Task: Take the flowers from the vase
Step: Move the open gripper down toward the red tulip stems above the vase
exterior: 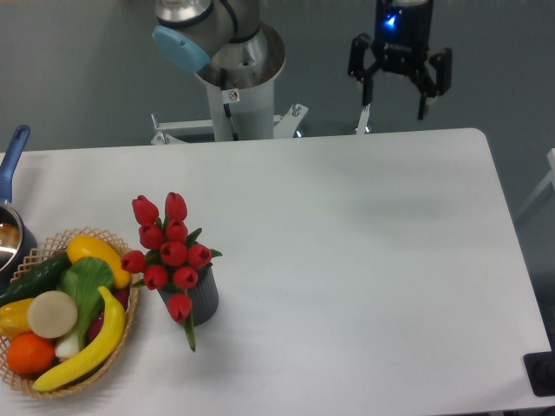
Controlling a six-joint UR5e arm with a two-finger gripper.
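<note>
The flowers (169,253), a bunch of red tulip buds with green leaves, stand in the vase (202,298), a small dark grey ribbed cylinder on the left part of the white table. My gripper (395,100) hangs high above the table's far edge, far to the upper right of the flowers. Its black fingers (423,93) are spread apart and hold nothing.
A woven basket (121,340) of fruit and vegetables sits just left of the vase. A pot with a blue handle (12,156) is at the left edge. The arm's base column (236,95) rises behind the table. A dark object (543,373) sits at the right corner.
</note>
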